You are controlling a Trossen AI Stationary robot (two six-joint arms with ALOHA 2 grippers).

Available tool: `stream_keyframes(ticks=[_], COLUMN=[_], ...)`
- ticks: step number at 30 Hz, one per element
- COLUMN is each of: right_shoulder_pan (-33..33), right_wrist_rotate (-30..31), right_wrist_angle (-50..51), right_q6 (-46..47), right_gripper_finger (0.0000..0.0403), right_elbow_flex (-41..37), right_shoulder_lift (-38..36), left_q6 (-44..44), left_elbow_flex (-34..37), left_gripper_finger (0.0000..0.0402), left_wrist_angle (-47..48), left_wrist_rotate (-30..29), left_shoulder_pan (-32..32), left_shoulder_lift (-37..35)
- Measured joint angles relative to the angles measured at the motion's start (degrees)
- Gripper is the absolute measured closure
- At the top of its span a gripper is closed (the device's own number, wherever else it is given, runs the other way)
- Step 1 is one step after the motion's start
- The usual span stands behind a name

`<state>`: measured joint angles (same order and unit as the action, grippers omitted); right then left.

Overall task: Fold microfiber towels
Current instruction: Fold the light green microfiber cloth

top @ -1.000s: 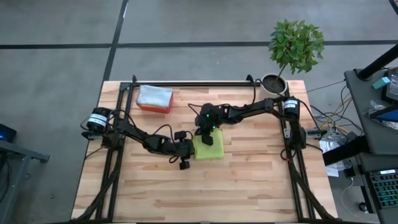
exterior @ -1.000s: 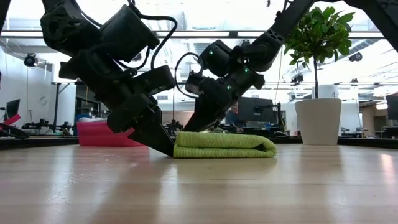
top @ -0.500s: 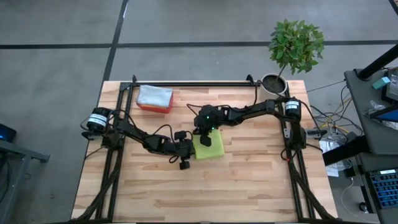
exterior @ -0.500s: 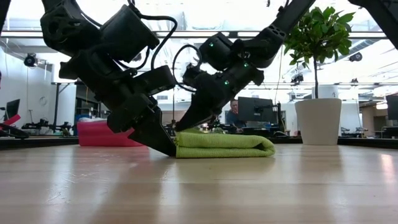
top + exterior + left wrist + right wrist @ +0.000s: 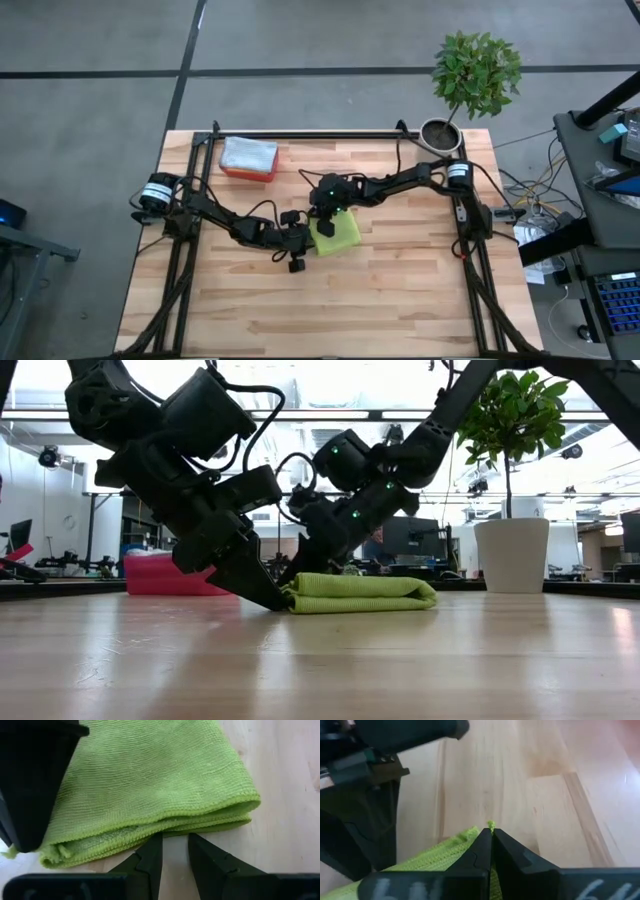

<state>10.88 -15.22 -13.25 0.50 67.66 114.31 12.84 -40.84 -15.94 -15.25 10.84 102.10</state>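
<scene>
Since a second ago the right tool (image 5: 293,575), clenched, has dropped toward the left edge of the folded lime-green microfiber towel (image 5: 338,232) mid-surface; left tool (image 5: 175,851) waits slightly parted beside it; press the fold flat, avoid dragging

High view: overhead, straight down, far. Low view: table height, level, near. Wrist views: very close. All share the green towel (image 5: 338,231) mid-table (image 5: 400,290).
</scene>
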Motion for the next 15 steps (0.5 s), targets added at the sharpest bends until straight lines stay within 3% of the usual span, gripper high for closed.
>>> stream_keyframes(ticks=[7,15], right_shoulder_pan=[0.0,0.0], right_wrist_rotate=[-2.4,-3.3], right_wrist_angle=[-1.2,-2.3], right_q6=[1.5,4.2], right_gripper_finger=[0.0382,0.0324], right_elbow_flex=[0.0,0.0], right_shoulder_lift=[0.1,0.1], left_q6=[0.0,0.0], left_elbow_flex=[0.0,0.0], left_gripper_finger=[0.032,0.032], left_wrist_angle=[0.0,-0.1], left_wrist_rotate=[0.0,0.0], left_shoulder_pan=[0.0,0.0], left_shoulder_lift=[0.0,0.0])
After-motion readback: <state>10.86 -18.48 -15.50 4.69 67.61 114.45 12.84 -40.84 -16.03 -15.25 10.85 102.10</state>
